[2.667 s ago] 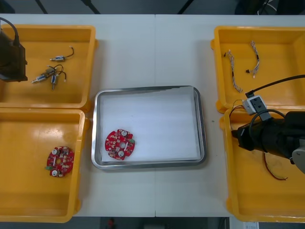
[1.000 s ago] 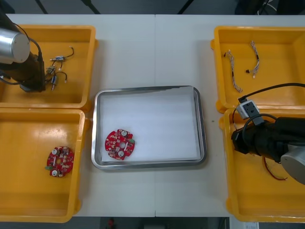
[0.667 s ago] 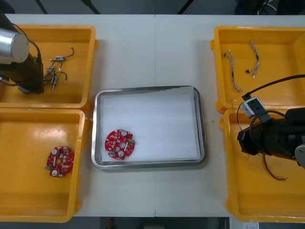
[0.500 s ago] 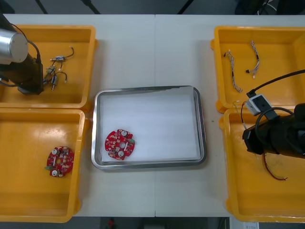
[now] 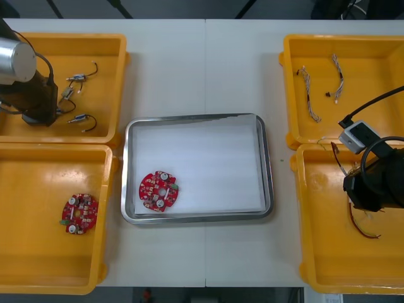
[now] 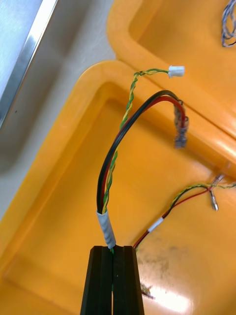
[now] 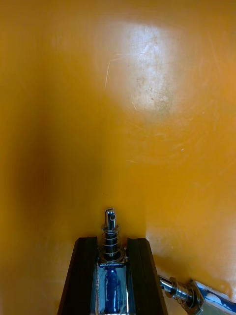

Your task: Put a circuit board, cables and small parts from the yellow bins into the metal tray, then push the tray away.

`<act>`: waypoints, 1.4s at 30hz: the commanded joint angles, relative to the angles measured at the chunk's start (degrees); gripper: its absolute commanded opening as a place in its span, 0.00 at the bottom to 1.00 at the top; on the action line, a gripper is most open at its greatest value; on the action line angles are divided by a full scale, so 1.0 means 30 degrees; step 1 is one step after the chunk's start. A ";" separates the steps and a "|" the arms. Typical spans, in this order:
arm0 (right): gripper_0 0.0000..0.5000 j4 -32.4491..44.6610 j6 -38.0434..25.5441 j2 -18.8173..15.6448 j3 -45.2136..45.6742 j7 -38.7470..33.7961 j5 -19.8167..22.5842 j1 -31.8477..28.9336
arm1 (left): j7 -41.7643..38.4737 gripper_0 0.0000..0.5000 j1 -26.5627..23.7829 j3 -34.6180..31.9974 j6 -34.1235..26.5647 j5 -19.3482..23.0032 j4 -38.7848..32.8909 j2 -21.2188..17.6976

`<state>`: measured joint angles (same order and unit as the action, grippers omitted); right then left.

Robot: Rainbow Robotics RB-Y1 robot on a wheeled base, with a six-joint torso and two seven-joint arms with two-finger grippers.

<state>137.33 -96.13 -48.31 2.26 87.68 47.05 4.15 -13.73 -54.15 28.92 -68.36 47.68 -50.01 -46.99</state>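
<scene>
In the far left yellow bin (image 5: 107, 44), my left gripper (image 7: 111, 243) is shut on a small metal part (image 7: 110, 231) with a spring and a pin tip, just above the bin floor. Three more small metal parts (image 5: 77, 77) (image 5: 80, 120) lie nearby in that bin. My right gripper (image 6: 112, 251) is shut on a cable (image 6: 118, 147) of black, red and yellow-green strands, which arches up over the near right bin (image 5: 303, 189). A round red circuit board (image 5: 158, 190) lies in the metal tray (image 5: 196, 117), near its left front corner.
A second red circuit board (image 5: 79, 213) sits in the near left bin. Twisted blue and white cables (image 5: 309, 95) lie in the far right bin. Another red and yellow cable (image 5: 363, 230) rests on the near right bin's floor, beside my right arm.
My left gripper has shut on a small metal part, and one loose part has slid toward the bin's near wall. My right arm has drawn to the right with the cable.
</scene>
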 commanded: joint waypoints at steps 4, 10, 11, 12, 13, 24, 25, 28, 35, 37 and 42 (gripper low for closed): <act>0.00 0.0747 -0.3258 -0.0011 0.0652 0.0597 0.2218 0.3305 | 0.5310 0.00 -0.1141 0.0202 -0.1676 0.0132 -0.0323 -0.1387; 0.00 0.0688 -0.4622 -0.0157 0.0213 0.1036 0.4210 0.5473 | 0.8298 0.00 -0.1346 -0.0032 -0.2994 -0.0044 -0.1818 -0.2471; 0.00 0.0688 -0.4622 -0.0216 0.0066 0.1065 0.4386 0.5649 | 0.8532 0.00 -0.1346 -0.0003 -0.3111 -0.0103 -0.1993 -0.2530; 0.00 0.0688 -0.4622 -0.0333 -0.0197 0.1153 0.4620 0.5971 | 0.9030 0.00 -0.1346 -0.0003 -0.3346 -0.0220 -0.2404 -0.2676; 0.00 0.0688 -0.4622 -0.0421 -0.0373 0.1183 0.4737 0.6118 | 0.9294 0.00 -0.1346 -0.0003 -0.3492 -0.0337 -0.2609 -0.2764; 0.00 0.0307 -0.4622 -0.0948 -0.5764 0.1710 0.5030 1.0424 | 1.4099 0.00 -0.1346 -0.0472 -0.5601 -0.1128 -0.5978 -0.3672; 0.00 0.0102 -0.4622 -0.0948 -0.6642 0.1769 0.5001 1.1069 | 1.4480 0.00 -0.1346 -0.0677 -0.5924 -0.1011 -0.6271 -0.3760; 0.00 -0.0425 -0.4622 -0.0860 -0.8576 0.1886 0.4913 1.2416 | 1.5446 0.00 -0.1346 -0.1145 -0.6773 -0.0513 -0.7120 -0.3936; 0.00 -0.2330 -0.3698 0.0575 -1.2238 0.2267 0.4678 1.4965 | 1.6003 0.00 -0.1346 -0.1936 -0.8619 0.0571 -0.9728 -0.4200; 0.00 -0.2916 -0.3522 0.1015 -1.2971 0.2413 0.4591 1.5522 | 1.6032 0.00 -0.1375 -0.2054 -0.8941 0.0805 -1.0372 -0.4200; 0.00 -0.4732 -0.2701 0.2421 -1.4875 0.2823 0.4180 1.6928 | 1.5974 0.00 -0.1375 -0.2493 -0.9849 0.1802 -1.2218 -0.4200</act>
<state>125.26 -106.01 -44.27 -39.07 94.28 60.66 50.68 37.98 -55.42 24.13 -96.20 51.09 -83.16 -56.75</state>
